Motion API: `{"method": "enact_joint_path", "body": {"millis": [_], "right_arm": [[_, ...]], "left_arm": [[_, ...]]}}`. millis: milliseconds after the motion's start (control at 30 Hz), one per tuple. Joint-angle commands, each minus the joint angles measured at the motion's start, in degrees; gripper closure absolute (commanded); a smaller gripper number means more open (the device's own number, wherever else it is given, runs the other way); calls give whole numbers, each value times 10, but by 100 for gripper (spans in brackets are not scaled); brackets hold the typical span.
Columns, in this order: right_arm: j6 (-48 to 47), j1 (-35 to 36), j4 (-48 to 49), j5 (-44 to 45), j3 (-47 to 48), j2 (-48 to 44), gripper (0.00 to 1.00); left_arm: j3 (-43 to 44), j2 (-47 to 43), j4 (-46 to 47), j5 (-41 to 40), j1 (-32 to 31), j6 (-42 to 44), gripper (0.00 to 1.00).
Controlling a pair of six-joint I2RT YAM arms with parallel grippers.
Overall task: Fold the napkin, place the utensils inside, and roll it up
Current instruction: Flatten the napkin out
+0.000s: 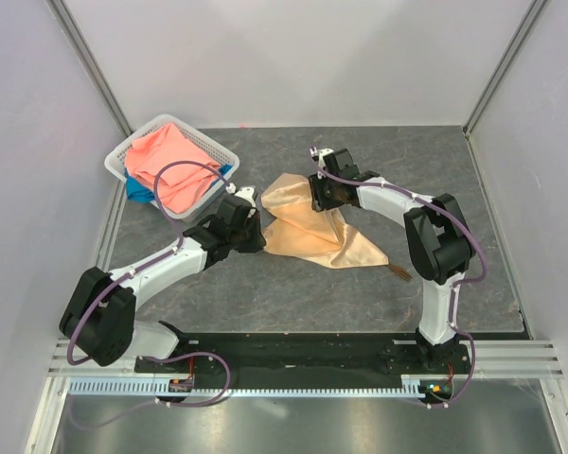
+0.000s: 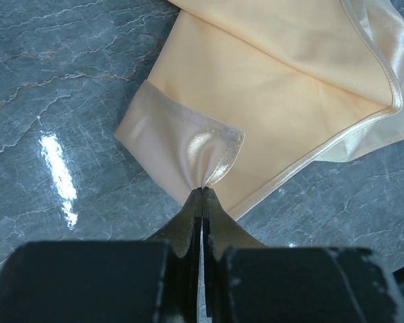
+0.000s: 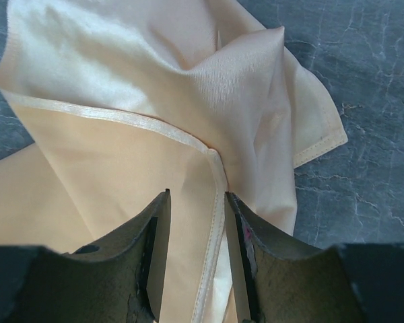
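Observation:
The peach-gold satin napkin (image 1: 308,227) lies crumpled and partly folded over itself on the grey table. My left gripper (image 1: 257,223) is at its left edge. In the left wrist view the jaws (image 2: 203,190) are shut on a pinched corner of the napkin (image 2: 269,87). My right gripper (image 1: 324,196) is over the napkin's far part. In the right wrist view it (image 3: 196,198) is open, with a hemmed edge of the napkin (image 3: 121,148) running between the fingers. The small dark brown fork (image 1: 399,273) lies on the table right of the napkin, near the right arm.
A white basket (image 1: 204,143) stands at the back left, holding a coral-pink cloth (image 1: 166,161) and a blue cloth (image 1: 139,192). Pale walls enclose the table on three sides. The black arm base rail (image 1: 303,355) runs along the near edge.

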Motion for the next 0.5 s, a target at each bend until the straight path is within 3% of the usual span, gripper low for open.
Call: {"method": "enact_joint_path", "body": {"millis": [0, 467], "right_arm": [[-15, 1, 15, -7, 35, 25, 54], [-32, 0, 12, 18, 54, 59, 52]], "left_arm": [[3, -3, 17, 5, 0, -18, 98], [1, -6, 19, 7, 0, -16, 98]]}}
